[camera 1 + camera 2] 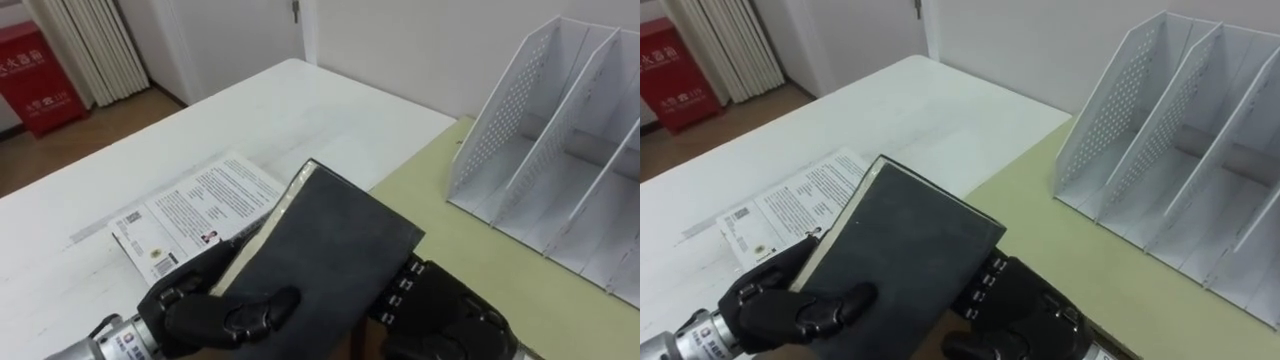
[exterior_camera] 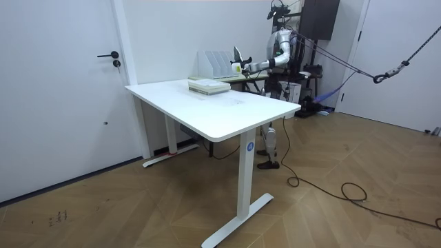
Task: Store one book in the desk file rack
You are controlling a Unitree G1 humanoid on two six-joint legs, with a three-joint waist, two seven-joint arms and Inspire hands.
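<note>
The dark book has a matt, faintly mottled black cover and cream paper page edges. The left hand and right hand look like black plastic with a slight sheen. The file rack is white perforated sheet (metal, by its look). The white tabletop is smooth, the green tabletop matt, and the printed book has a smooth paper cover.

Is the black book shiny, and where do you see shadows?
Left eye view: the black book, between left hand and right hand, has a dull grey sheen, no bright glare. Right eye view: the file rack looks greyer deep inside its compartments. Room view: the white table is evenly lit.
</note>
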